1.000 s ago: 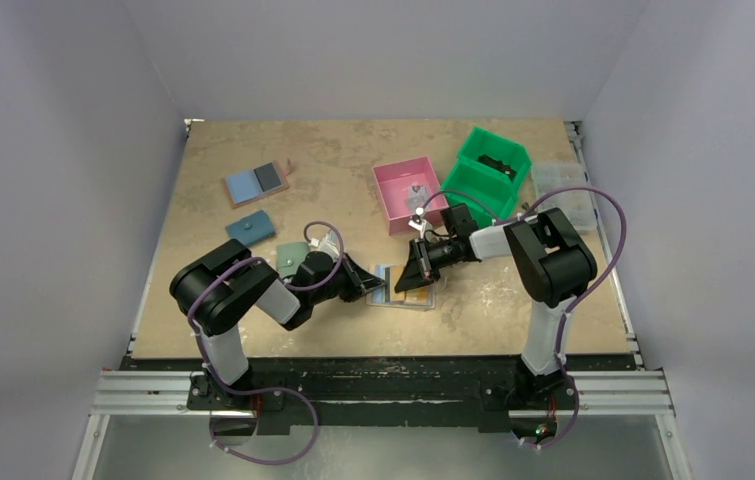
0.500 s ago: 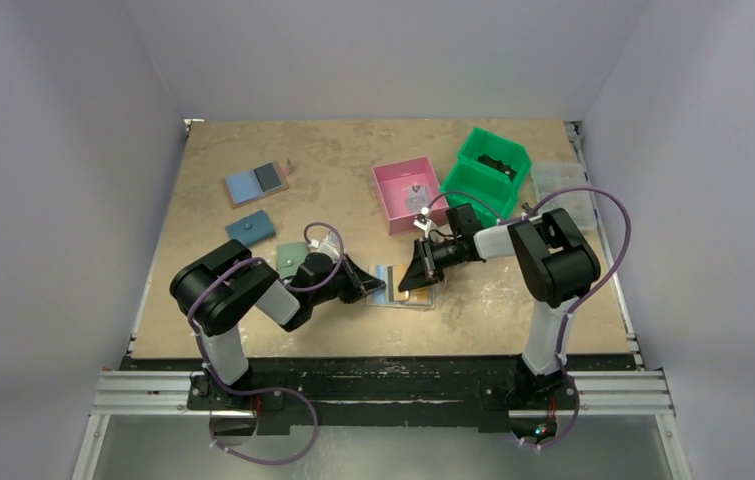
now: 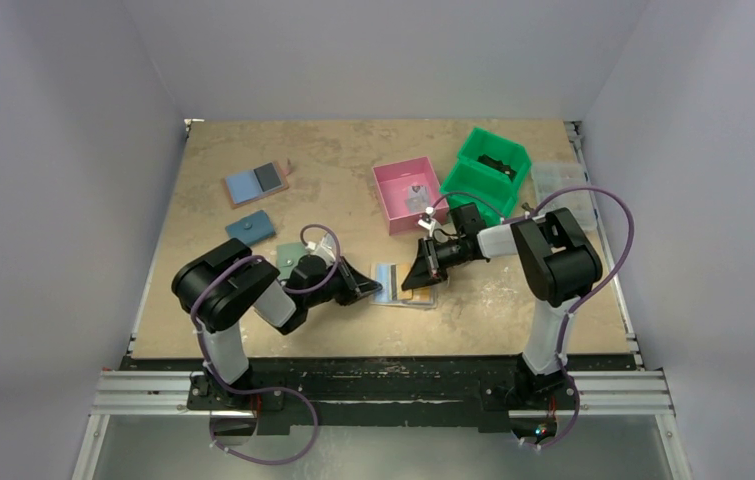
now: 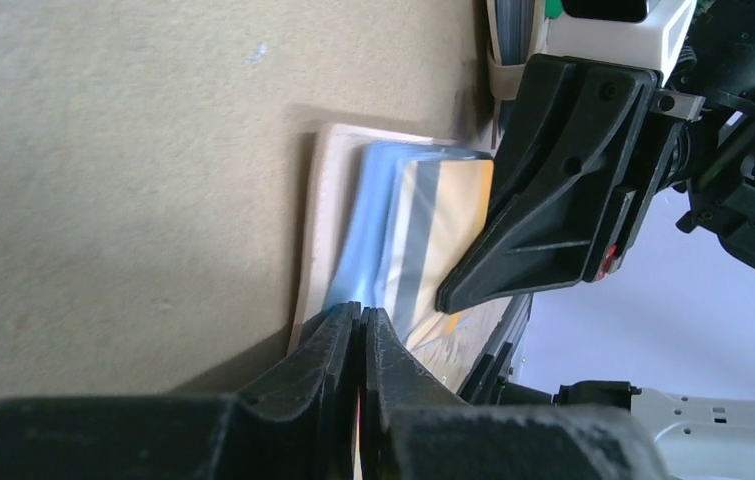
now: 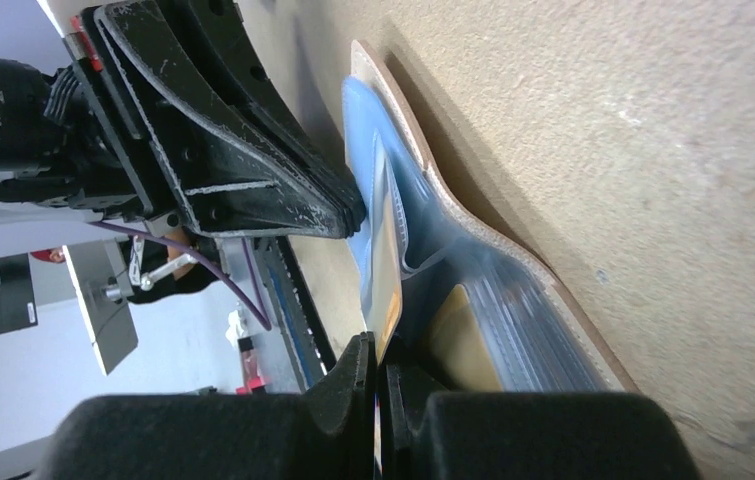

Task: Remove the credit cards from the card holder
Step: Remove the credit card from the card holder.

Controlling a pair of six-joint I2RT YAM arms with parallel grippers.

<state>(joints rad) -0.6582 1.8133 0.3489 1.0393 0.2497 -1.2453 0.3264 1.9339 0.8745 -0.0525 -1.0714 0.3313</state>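
Observation:
The card holder [image 3: 389,280] lies open on the table between my two grippers, its beige rim [image 4: 328,200] and pale blue panel [image 5: 368,130] showing. My left gripper [image 4: 361,315] is shut, with its tips resting on the holder's blue panel near the edge [image 3: 371,290]. My right gripper [image 5: 381,350] is shut on the edge of a gold-yellow credit card [image 5: 385,270], which has a grey stripe [image 4: 453,215] and stands partly out of its slot. A second gold card [image 5: 463,345] sits in a clear pocket.
A pink bin [image 3: 411,195] and a green bin [image 3: 488,170] stand behind the right arm, with a clear box [image 3: 561,185] at the far right. A blue-and-black holder [image 3: 256,182], a teal wallet [image 3: 250,227] and a green wallet [image 3: 291,258] lie to the left.
My right gripper's jaws have tightened on the card and it has drawn slightly to the right. The left gripper has stayed shut on the holder, shifting a little to the left.

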